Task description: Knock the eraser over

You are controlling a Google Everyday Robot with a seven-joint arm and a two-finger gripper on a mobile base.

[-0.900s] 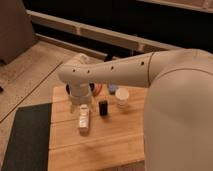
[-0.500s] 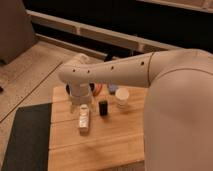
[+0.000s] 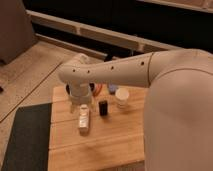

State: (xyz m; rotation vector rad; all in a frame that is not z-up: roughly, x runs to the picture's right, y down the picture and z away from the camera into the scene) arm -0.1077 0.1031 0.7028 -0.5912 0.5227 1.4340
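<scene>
The eraser [image 3: 103,107] is a small black block that stands upright on the wooden table [image 3: 100,145], near its middle back. My gripper [image 3: 82,102] hangs down from the end of the white arm [image 3: 115,74], just left of the eraser and above the far end of a white oblong object [image 3: 84,120]. The arm's wrist sits above the gripper. The gripper does not touch the eraser.
A small white cup [image 3: 122,98] stands right of the eraser. Red and dark items [image 3: 98,89] sit behind the wrist at the table's back edge. A dark mat [image 3: 25,137] lies on the floor left of the table. My white body fills the right side.
</scene>
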